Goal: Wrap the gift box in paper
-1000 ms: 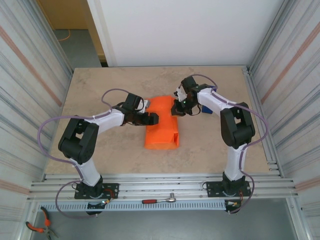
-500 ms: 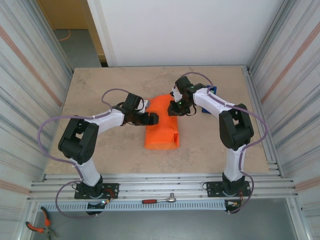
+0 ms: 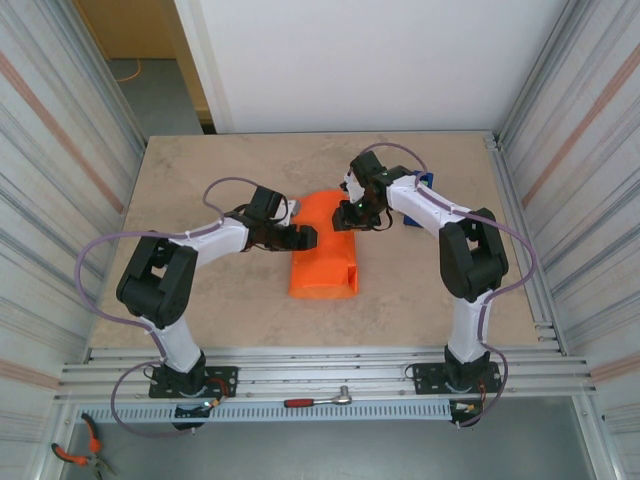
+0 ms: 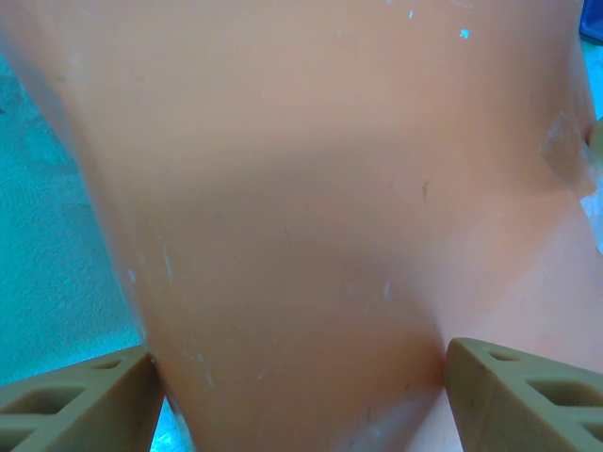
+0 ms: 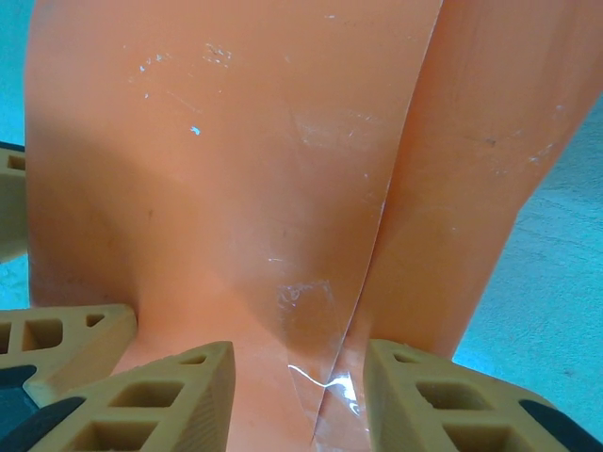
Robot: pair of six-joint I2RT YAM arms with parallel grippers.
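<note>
Beige tabletop (image 3: 220,320) carries the paper (image 3: 325,262), which I judge thin and crease-prone, presumably folded round the gift box, near the blue tape dispenser (image 3: 424,181); my left gripper (image 4: 301,377) sits wide open over it, my right gripper (image 5: 300,377) hangs half-open over its taped seam (image 5: 377,235), best pinched at folds

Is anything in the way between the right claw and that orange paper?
Nothing visible does. The right gripper stands open close to the paper, with the paper's seam showing between its fingers.
</note>
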